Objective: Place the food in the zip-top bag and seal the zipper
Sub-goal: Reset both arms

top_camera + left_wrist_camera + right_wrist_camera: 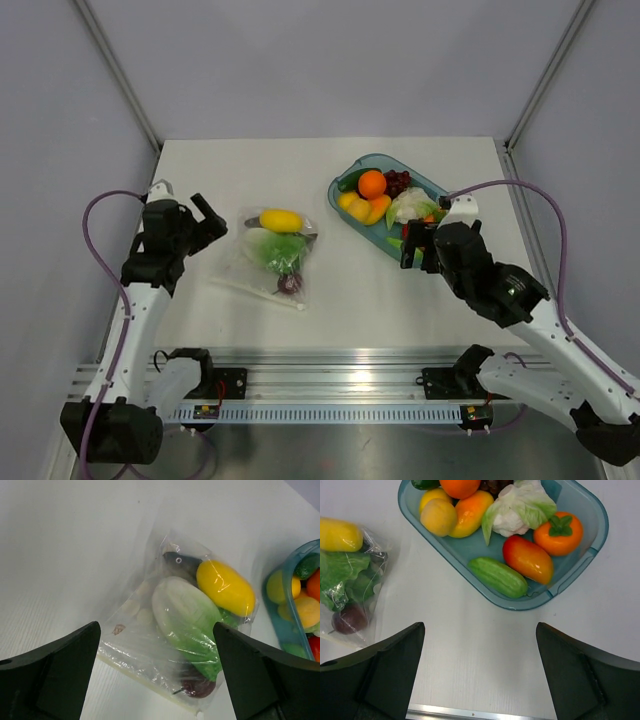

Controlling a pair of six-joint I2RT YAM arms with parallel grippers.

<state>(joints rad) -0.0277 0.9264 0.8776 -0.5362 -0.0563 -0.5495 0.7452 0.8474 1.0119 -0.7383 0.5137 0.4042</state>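
From the overhead camera I saw the clear, crinkly plastic zip-top bag (250, 262) lying flat on the white table (340, 300), left of centre. It held a yellow toy lemon (280, 220), a green leafy lettuce (281, 250) and a dark red round piece (289, 283). The whitish zipper strip (255, 290) ran along the bag's six o'clock edge. The teal oval plastic tray (334, 196), loaded with more toy food, sat well apart at the bag's two o'clock. The left gripper (210, 216) hovered at the bag's nine o'clock, fingers spread wide and empty. The right gripper (413, 245) stood at the tray's five o'clock, equally wide, holding nothing.

On the left wrist camera, both dark fingers framed the bag from below. A dark grey piece (180, 563) lay against the lemon's ten o'clock side. I could not tell whether the zipper strip was pressed shut.

On the right wrist camera, bare table lay between the splayed fingers. At twelve o'clock the tray held a green cucumber (498, 576) beside a red-orange oval fruit (527, 558), and the bag lay at nine o'clock.
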